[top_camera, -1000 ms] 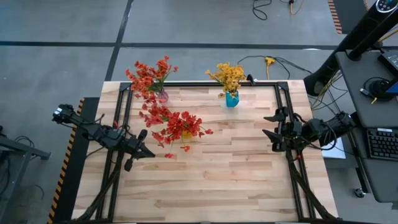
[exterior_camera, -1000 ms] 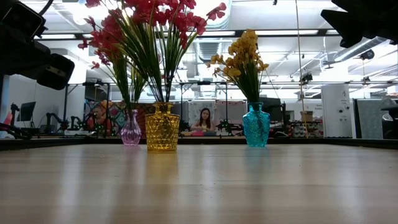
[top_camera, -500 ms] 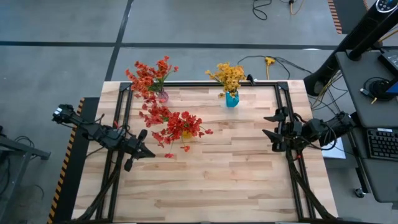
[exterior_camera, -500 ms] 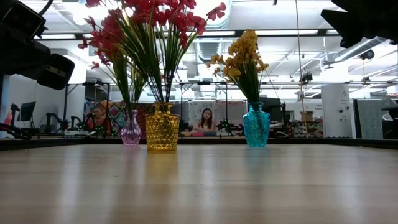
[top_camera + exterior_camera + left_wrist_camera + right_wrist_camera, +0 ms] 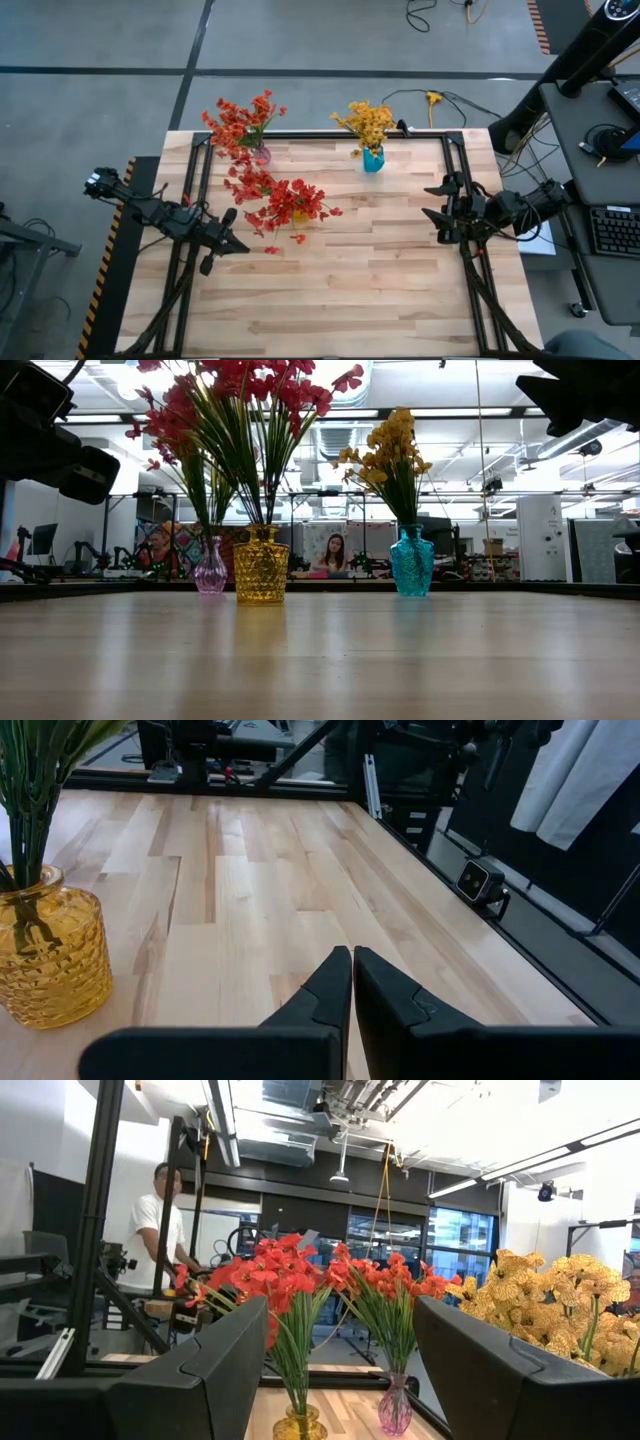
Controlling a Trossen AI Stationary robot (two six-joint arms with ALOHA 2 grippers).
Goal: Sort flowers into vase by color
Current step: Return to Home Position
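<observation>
Nothing has stirred this past second. The left claw (image 5: pixel 352 960) rests pinched shut and empty at the surface's (image 5: pixel 380 290) left edge, while the right claw (image 5: pixel 432 200) gapes empty at the right. The flowers (image 5: pixel 290 202) all stand in vases toward the far side, so the sorting looks finished.

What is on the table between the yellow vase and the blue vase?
Nothing. The high view shows only bare wooden table between the yellow vase and the blue vase.

Pale blond wooden bench (image 5: pixel 380 280), plank-striped. Amber diamond-faceted glass vase (image 5: pixel 260 566) with red blossom sprigs (image 5: pixel 296 200); pink ribbed glass vase (image 5: pixel 210 575) with red-orange blossom sprigs (image 5: pixel 238 122); teal glass vase (image 5: pixel 412 563) with yellow blossom sprigs (image 5: pixel 368 122). Green stems (image 5: pixel 262 480) throughout.
</observation>
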